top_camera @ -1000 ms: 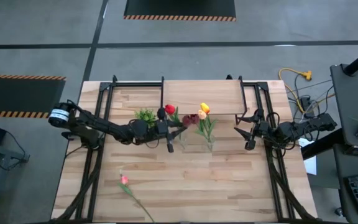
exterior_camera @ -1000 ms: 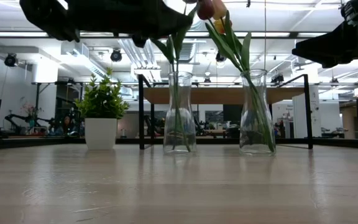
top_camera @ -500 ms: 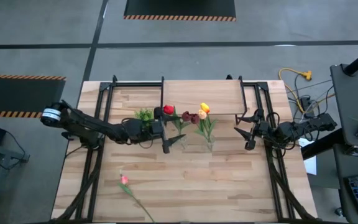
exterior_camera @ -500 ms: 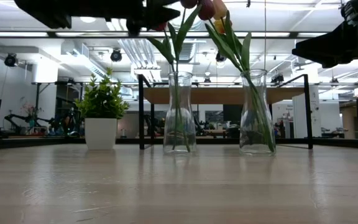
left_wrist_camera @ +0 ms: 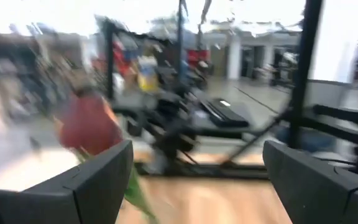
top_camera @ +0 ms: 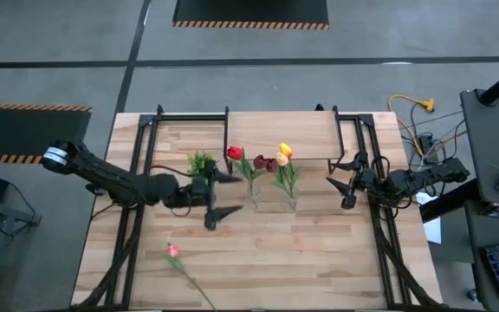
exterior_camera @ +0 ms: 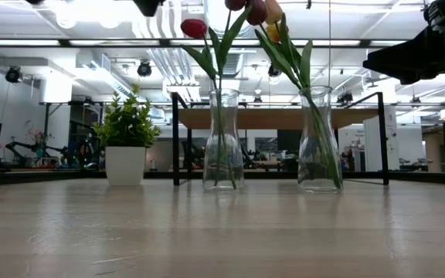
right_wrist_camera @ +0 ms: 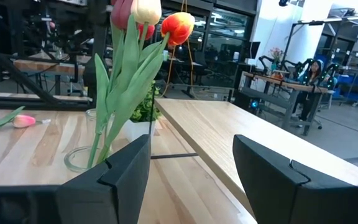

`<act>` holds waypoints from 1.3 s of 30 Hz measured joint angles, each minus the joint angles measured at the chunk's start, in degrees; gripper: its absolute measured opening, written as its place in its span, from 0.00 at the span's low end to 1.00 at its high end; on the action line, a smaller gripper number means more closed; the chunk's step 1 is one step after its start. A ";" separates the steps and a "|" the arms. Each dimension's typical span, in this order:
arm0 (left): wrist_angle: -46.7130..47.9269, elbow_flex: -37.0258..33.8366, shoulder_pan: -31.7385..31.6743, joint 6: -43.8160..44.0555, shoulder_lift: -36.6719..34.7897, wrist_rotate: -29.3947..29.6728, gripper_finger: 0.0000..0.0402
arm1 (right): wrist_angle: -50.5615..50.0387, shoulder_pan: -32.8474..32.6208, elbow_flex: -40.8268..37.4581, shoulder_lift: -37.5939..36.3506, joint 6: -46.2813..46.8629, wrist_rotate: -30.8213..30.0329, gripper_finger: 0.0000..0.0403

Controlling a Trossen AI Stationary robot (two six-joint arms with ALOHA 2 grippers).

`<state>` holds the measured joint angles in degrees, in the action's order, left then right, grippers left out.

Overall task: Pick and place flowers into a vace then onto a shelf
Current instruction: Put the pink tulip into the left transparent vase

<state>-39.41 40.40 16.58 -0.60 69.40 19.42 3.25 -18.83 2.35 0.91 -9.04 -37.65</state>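
Observation:
Two clear glass vases stand mid-table in front of the shelf. The left vase holds a red tulip by its stem, the head leaning left over the rim. The right vase holds several tulips, yellow-orange and maroon among them. A pink tulip lies flat near the table's front left. My left gripper hovers open just left of the left vase, touching nothing. My right gripper waits open, right of the right vase.
A small potted green plant stands just left of the left vase, under my left arm. The black metal frame rails run along both table sides. Bare tabletop lies toward the near edge.
My left gripper has opened and let go of the red tulip, then drawn back toward the table's left edge and slightly nearer. The tulip stays standing in the left vase, its head now clear of the gripper.

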 joint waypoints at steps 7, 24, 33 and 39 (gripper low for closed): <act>20.93 0.00 6.06 34.20 -5.06 0.40 0.85 | 0.00 -0.02 0.00 0.00 -0.06 0.00 0.54; 54.11 0.41 16.16 105.32 -1.81 0.52 0.85 | -0.16 0.00 0.01 -0.02 0.07 0.00 0.54; 73.52 16.23 18.86 116.44 5.10 -8.61 0.85 | -4.96 -0.02 0.00 0.07 4.47 0.04 0.54; 101.88 35.02 22.02 127.26 17.46 -18.10 0.85 | -4.94 -0.02 0.00 -0.02 4.57 0.04 0.54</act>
<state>62.48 75.42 38.60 126.66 86.86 1.32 -1.69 -18.85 2.35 0.89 -4.47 -37.60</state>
